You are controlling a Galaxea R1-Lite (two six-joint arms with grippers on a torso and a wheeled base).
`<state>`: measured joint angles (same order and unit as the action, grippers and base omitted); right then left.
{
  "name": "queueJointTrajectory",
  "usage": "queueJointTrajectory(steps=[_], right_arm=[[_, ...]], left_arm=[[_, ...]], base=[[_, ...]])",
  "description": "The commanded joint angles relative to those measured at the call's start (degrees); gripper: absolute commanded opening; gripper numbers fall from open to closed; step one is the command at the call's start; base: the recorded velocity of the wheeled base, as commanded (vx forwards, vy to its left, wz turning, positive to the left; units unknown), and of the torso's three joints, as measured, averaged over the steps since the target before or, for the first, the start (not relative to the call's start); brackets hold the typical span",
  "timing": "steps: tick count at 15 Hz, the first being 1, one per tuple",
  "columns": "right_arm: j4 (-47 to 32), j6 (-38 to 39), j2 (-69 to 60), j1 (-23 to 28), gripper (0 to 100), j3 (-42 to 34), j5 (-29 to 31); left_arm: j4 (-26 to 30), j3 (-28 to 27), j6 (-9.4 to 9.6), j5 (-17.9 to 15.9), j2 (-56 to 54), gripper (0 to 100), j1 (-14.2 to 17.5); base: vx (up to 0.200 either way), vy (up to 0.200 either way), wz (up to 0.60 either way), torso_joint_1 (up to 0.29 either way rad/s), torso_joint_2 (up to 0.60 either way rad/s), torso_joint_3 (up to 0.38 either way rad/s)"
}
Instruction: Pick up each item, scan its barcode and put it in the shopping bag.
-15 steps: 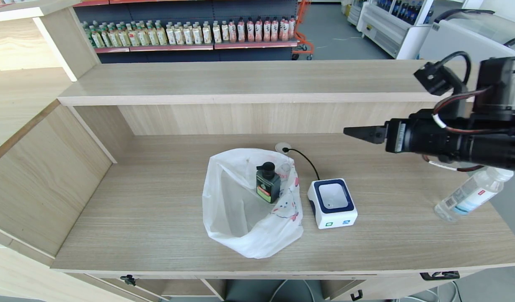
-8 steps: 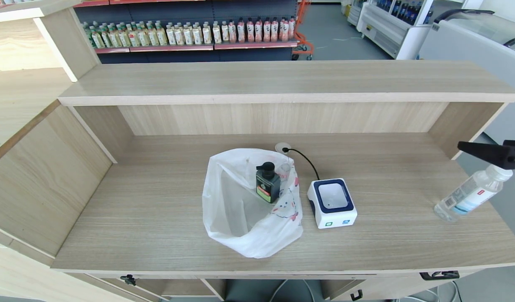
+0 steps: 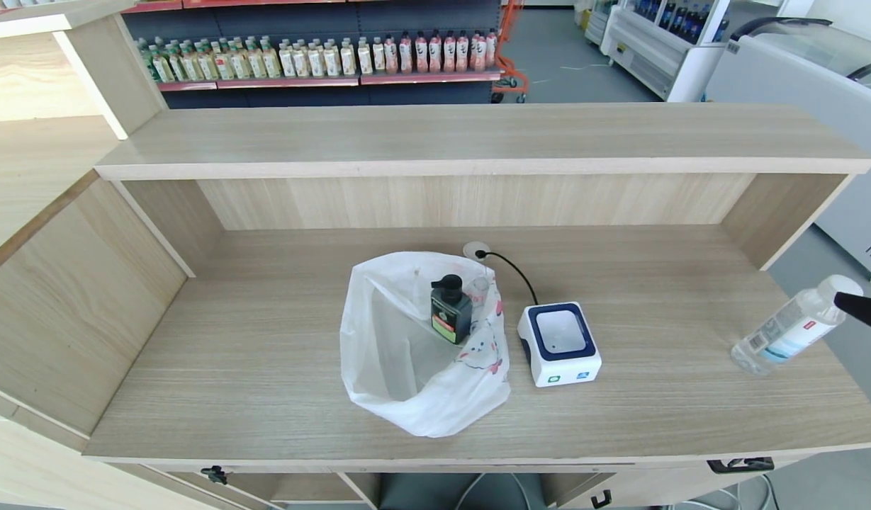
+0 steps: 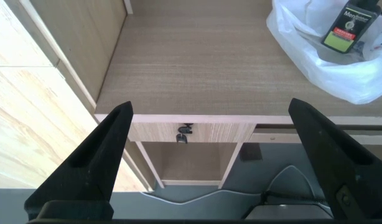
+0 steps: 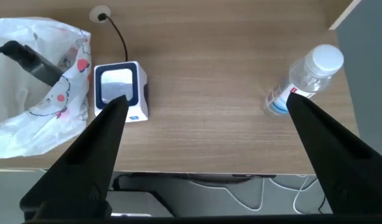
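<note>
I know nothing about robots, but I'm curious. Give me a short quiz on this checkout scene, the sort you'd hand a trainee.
1. True or false: the dark pump bottle lies outside the shopping bag.
2. What stands between the bag and the clear bottle? A: a basket. B: the scanner. C: a cup.
3. Fill in: the left gripper and the right gripper both have their fingers ___.

Key: 1 false, it is inside the bag; 2 B; 3 open.

A shop: a checkout counter (image 3: pixel 279 368) with a scanner (image 3: pixel 559 343), bottle shelves (image 3: pixel 315 60) and freezers (image 3: pixel 796 64) beyond the counter.
</note>
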<state>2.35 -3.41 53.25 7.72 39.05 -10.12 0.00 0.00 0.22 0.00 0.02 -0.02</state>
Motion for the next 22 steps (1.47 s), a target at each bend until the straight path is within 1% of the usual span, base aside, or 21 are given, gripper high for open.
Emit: queueJointTrajectory(steps=[1,8,11,12,15,19,22], right_arm=[[0.11,-0.01,-1.57,1.51,100,-0.99,0.01],[0.11,-0.01,-1.57,2.57,100,-1.25,0.01],[0.20,-0.01,-1.22,3.62,100,-1.52,0.19],[0.28,-0.01,-0.60,4.85,100,-1.52,0.45],[0.90,-1.07,2.65,6.79,100,0.50,0.63],[0.90,-1.07,3.44,6.79,100,1.47,0.63],[0.90,-1.07,4.41,6.87,100,1.56,0.63]], left_arm=[[0.00,0.00,0.04,0.00,-0.02,100,0.02],[0.00,0.00,0.13,0.00,-0.02,100,0.02],[0.00,0.00,0.13,0.00,-0.02,100,0.02],[0.00,0.00,-0.04,0.00,-0.02,100,0.02],[0.00,0.00,0.04,0.00,0.06,100,0.02],[0.00,0.00,0.13,0.00,-0.02,100,0.02],[0.00,0.00,0.04,0.00,-0.02,100,0.02]], base=[[0.000,-0.200,0.00,0.002,0.00,0.012],[-0.200,-0.200,0.00,0.004,0.00,0.005],[-0.200,-0.200,0.00,0.004,0.00,0.005],[-0.200,-0.200,0.00,-0.007,0.00,0.002],[0.000,0.000,0.00,0.000,0.00,0.000],[0.000,-0.200,0.00,0.013,0.00,0.008],[0.000,0.000,0.00,0.000,0.00,0.000]])
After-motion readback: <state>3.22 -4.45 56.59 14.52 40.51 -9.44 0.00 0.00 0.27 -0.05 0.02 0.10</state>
